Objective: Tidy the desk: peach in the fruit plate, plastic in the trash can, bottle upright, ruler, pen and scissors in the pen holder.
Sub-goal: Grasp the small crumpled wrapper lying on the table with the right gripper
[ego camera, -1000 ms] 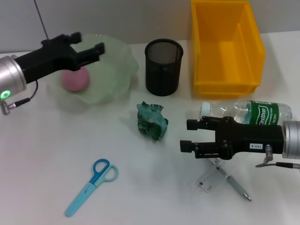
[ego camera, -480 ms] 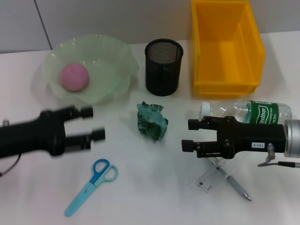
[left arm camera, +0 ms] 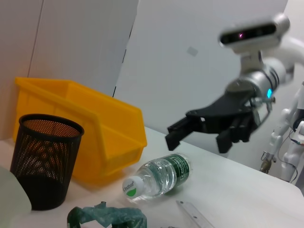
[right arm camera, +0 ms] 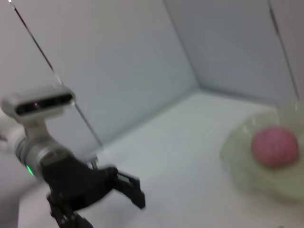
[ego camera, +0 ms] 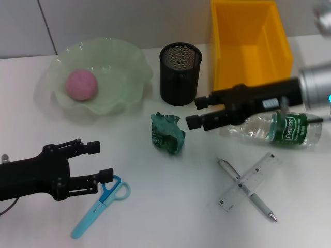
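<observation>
Head view: my left gripper (ego camera: 101, 161) gapes empty beside scissors (ego camera: 101, 202); right gripper (ego camera: 197, 112) open, empty, over bottle (ego camera: 274, 128) lying flat. Left wrist: pen holder (left arm camera: 42, 164), plastic (left arm camera: 105, 216). Right wrist: peach (right arm camera: 274, 146), probably in plate (right arm camera: 242, 173).

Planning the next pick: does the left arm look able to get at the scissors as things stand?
Probably yes. The left pincer is open right beside the scissors, its lower finger just above the handle rings, and nothing lies between them on the table.
</observation>
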